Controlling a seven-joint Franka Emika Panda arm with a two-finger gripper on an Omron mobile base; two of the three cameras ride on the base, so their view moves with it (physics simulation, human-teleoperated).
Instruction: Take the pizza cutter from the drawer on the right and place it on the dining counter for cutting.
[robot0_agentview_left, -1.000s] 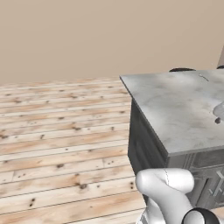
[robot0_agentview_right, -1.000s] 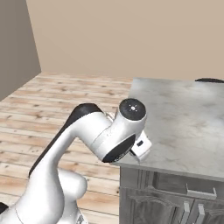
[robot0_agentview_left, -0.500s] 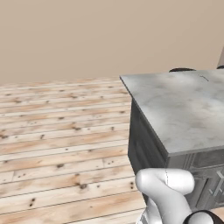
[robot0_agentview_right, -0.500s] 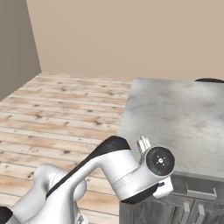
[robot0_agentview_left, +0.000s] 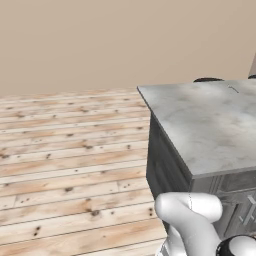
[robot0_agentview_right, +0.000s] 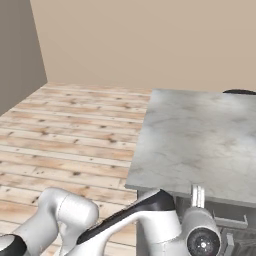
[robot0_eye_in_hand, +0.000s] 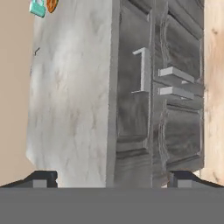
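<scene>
- The gripper (robot0_eye_in_hand: 112, 178) is facing the dark grey cabinet side of the desk (robot0_agentview_right: 200, 140), its jaws standing wide apart with nothing between them.
- The drawer (robot0_eye_in_hand: 133, 74) is sitting shut just under the marbled slab, its pale bar handle (robot0_eye_in_hand: 141, 70) sticking out.
- Two cabinet door handles (robot0_eye_in_hand: 175, 82) are lying close beside it.
- A teal and an orange item (robot0_eye_in_hand: 43, 6) are resting at the desk's far end.
- Wooden plank floor (robot0_agentview_left: 70, 165) is stretching away beside the desk.
- The pizza cutter cannot be made out.
</scene>
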